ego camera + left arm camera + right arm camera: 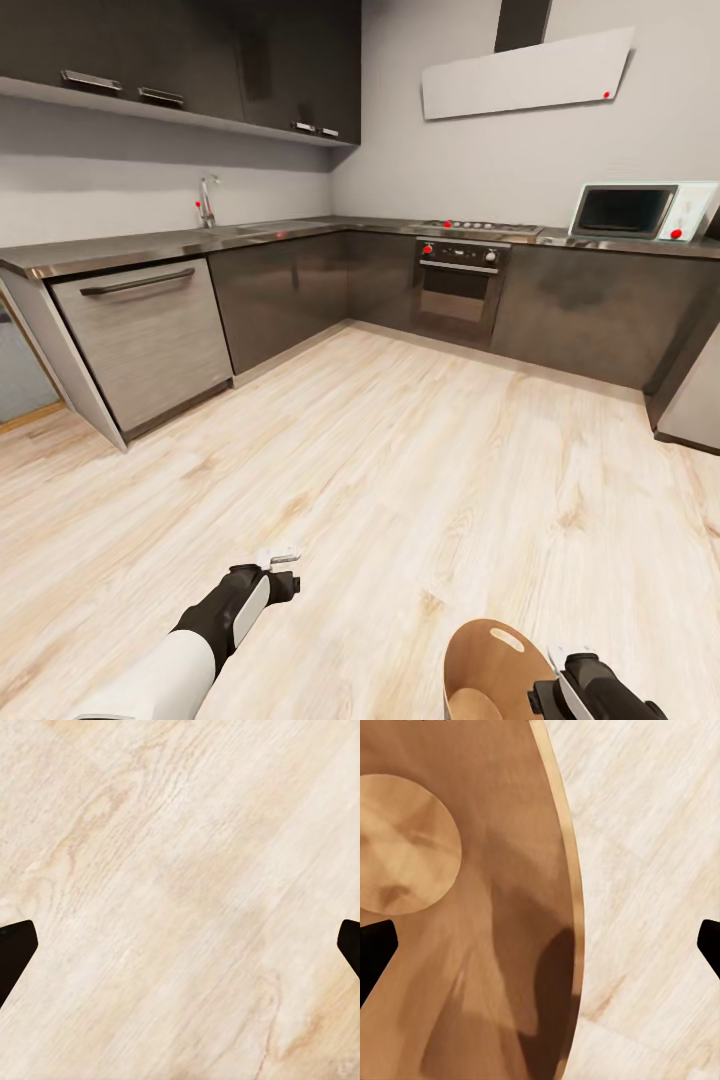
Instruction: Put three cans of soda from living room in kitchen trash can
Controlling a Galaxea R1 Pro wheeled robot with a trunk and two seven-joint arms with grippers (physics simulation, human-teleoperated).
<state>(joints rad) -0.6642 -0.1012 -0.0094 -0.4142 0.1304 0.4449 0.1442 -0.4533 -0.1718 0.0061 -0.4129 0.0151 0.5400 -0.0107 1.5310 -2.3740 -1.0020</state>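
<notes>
A: Where was the task's bin seen?

B: The round tapered tash can (492,668), wood-brown inside with an oval handle slot near its rim, was found on the pale plank floor (420,470) of the kitchen, at the near right, just beside the right gripper (572,668). Its inside (465,907) was viewed from above by the right wrist, and no soda can was seen in the part shown.

A: And the grippers?

B: The left gripper (277,556) was held spread over bare floor, nothing between its fingers (16,949). The right gripper's dark fingers (375,952) were likewise parted and empty.

A: Progress?

B: It could be judged incomplete; no can was visible anywhere near the dark grey cabinets (290,290).
</notes>
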